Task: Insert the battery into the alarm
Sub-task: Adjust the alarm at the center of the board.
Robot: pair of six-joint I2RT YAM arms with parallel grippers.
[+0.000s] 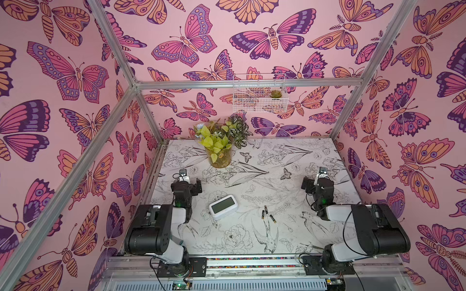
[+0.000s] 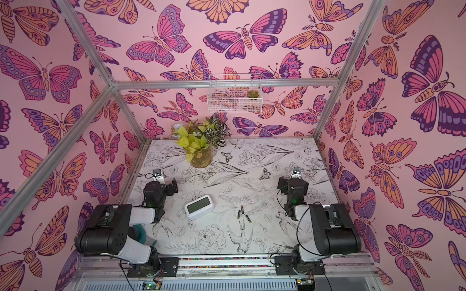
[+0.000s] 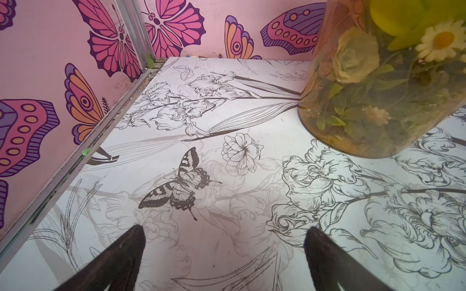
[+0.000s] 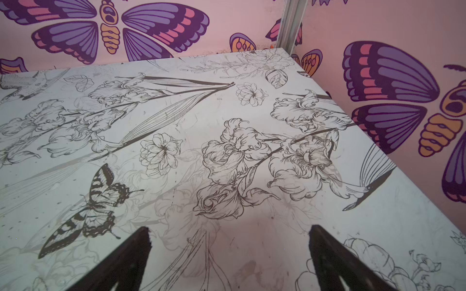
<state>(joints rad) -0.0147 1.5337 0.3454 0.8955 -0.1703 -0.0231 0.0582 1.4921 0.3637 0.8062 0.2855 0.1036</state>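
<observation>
The alarm (image 1: 223, 207) (image 2: 199, 207) is a white rounded clock lying near the table's middle, grey screen facing up. Just to its right, three small batteries (image 1: 266, 214) (image 2: 243, 214) lie loose on the table. My left gripper (image 1: 187, 185) (image 3: 224, 229) hovers left of and behind the alarm, open, with only bare table between its black fingers. Over on the right, behind the batteries, my right gripper (image 1: 316, 185) (image 4: 228, 229) is open and empty too. Neither wrist view shows the alarm or the batteries.
A glass vase of artificial plants (image 1: 219, 156) (image 3: 378, 100) stands at the back left, close ahead of the left gripper. A white wire basket (image 1: 259, 94) hangs on the back wall. Pink butterfly walls and metal frame posts enclose the flower-printed table (image 1: 277, 239).
</observation>
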